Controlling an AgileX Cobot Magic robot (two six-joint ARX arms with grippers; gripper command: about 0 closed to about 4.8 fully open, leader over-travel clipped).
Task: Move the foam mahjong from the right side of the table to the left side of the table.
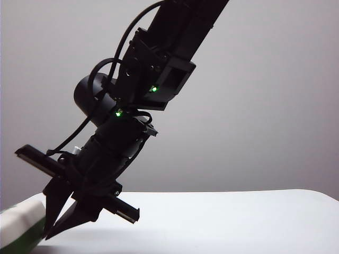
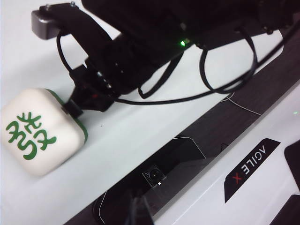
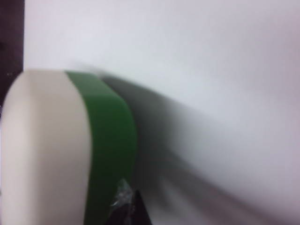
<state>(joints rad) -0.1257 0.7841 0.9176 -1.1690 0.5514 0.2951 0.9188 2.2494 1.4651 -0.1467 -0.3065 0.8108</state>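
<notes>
Closest to me is the foam mahjong [image 3: 47,150]. It is a fat block with round corners, cream on one side and dark green [image 3: 112,140] on the other. I think it is very light and squishy (foam is like that), so it should not break. A hard squeeze would dent it, though, and a bump could make it roll away. The best places to pinch look like the two flat sides, across the cream and green layers.

My claw, the right gripper [image 1: 50,230], points down toward 7 o'clock in the exterior view. Its tips look close together and rest against the block's green edge. I am not pinching it, only touching it.

The block sits at about 8 o'clock, at the far left of the table [image 1: 238,222].

Farther off, the left gripper [image 2: 137,211] is shut and empty, but it shows only a dark sliver, so I cannot tell how high it stands.
</notes>
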